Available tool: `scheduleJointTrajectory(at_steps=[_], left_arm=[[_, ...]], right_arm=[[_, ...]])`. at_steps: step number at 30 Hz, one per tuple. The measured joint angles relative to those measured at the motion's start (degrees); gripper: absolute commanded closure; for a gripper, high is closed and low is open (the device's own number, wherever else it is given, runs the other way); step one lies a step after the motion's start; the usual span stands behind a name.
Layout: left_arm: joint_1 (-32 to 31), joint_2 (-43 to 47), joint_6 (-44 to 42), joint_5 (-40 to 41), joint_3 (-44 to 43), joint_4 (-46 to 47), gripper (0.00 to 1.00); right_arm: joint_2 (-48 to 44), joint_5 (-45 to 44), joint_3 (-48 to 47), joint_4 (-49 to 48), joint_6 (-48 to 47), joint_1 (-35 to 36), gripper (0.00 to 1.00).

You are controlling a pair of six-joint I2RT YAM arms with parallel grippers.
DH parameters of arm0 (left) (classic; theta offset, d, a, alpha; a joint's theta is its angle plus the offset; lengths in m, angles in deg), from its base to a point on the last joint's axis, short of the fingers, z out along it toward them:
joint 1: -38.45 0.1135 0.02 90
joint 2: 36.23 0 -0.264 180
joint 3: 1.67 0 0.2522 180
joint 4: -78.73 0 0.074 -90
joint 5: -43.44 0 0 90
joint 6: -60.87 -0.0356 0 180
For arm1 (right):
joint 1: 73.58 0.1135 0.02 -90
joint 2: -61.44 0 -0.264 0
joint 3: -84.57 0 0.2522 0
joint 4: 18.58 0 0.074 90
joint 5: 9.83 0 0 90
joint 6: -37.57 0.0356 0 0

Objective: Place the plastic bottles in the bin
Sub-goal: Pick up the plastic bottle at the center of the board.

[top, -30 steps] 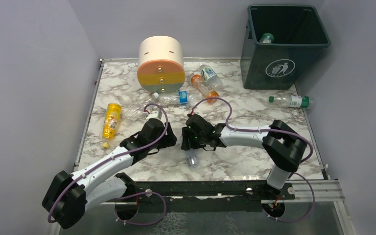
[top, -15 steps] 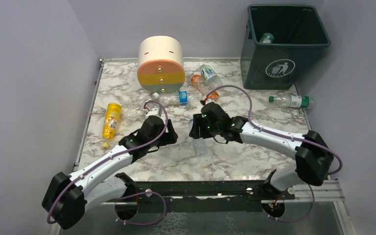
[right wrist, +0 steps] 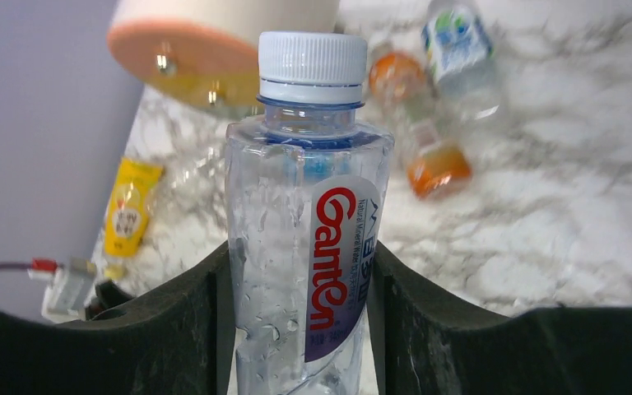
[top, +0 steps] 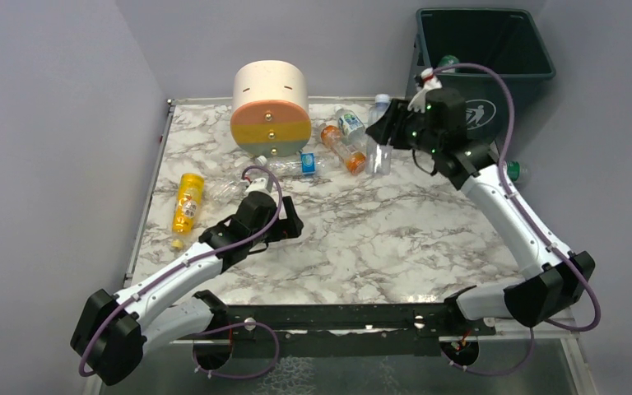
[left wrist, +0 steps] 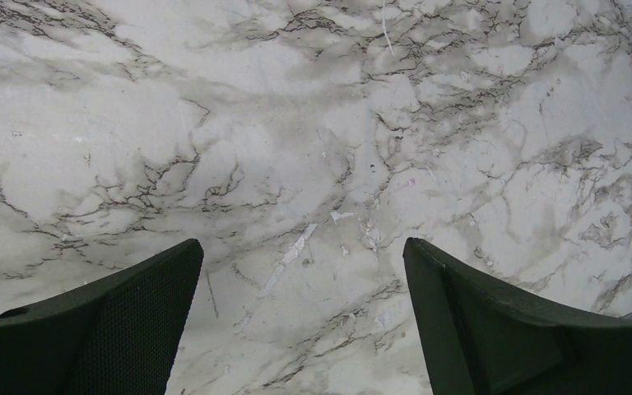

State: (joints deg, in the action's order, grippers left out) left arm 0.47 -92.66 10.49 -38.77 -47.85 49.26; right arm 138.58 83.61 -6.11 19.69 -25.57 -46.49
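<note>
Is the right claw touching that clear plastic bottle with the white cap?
Touching. The right wrist view shows the right gripper clamping the clear white-capped bottle between both fingers.

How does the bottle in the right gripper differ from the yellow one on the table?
The gripped bottle is clear with a white cap; the yellow bottle is opaque. The gripped bottle sits in the right gripper; the yellow bottle lies flat on the table. Both are outside the bin.
</note>
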Motion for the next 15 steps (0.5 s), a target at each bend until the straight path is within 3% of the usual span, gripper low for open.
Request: scheduleJointTrajectory(at_steps=[8,15], left_arm=[[0.0,-1.4,0.0,-1.9,0.0,2.1,0.01],[0.0,-3.1,0.0,-3.8,0.0,4.1,0.01]], right_arm=[[6.1,11.8,-16.1,-0.2,-1.3,-18.4,0.47],[13.4,25.3,-24.0,-6.6,4.9,-33.8,0.45]])
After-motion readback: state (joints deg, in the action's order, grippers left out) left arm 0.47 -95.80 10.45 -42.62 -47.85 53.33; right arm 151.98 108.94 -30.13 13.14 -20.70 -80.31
